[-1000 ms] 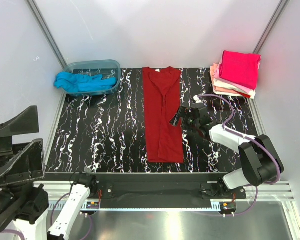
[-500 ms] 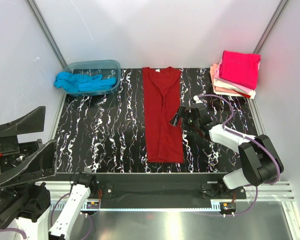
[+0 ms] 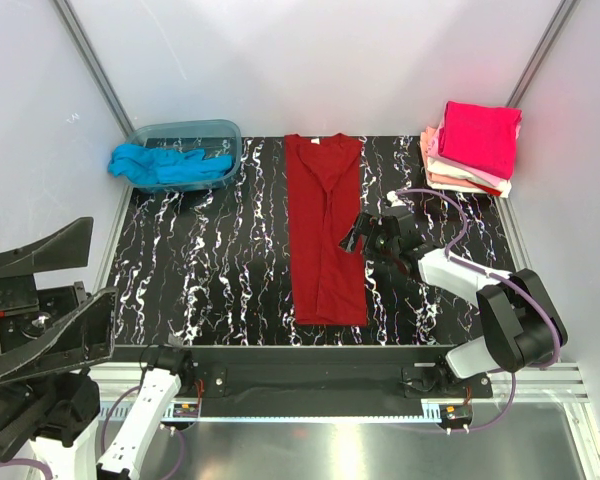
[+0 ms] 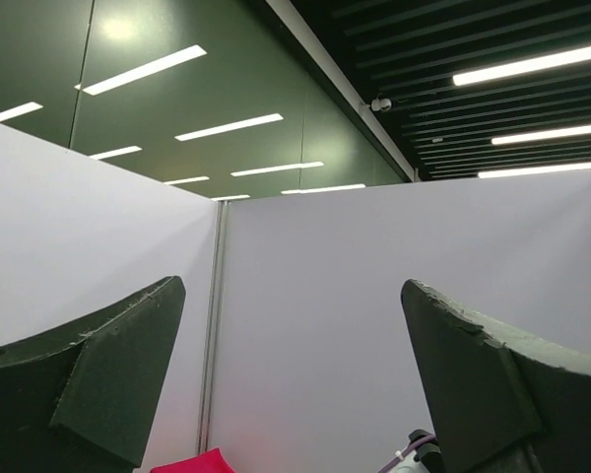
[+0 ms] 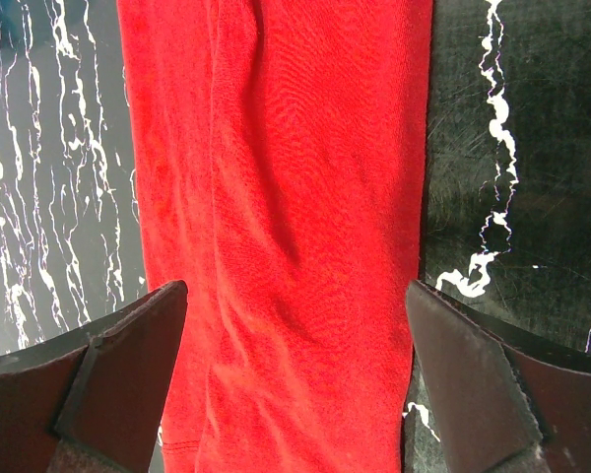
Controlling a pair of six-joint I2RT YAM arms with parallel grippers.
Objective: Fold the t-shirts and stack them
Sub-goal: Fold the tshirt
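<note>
Dark red t-shirt (image 3: 325,230) lies as a long folded strip mid-surface (image 3: 210,270), any label too small to read. The right end effector (image 3: 365,233) hovers released over the shirt's right edge. The left end effector (image 3: 40,295), also released, points upward beside the surface's near-left corner. The folded t-shirts (image 3: 475,145) are stacked far right.

My left gripper (image 4: 294,291) is tilted upward, its two dark fingers (image 4: 98,374) spread wide with nothing between them. Past them I see white wall panels (image 4: 355,296) meeting at a thin metal post (image 4: 214,335), with strip lights (image 4: 143,69) on the dark ceiling above. At the bottom edge, a corner of magenta cloth (image 4: 192,461) and a bit of purple cable (image 4: 411,445) peek in.
</note>
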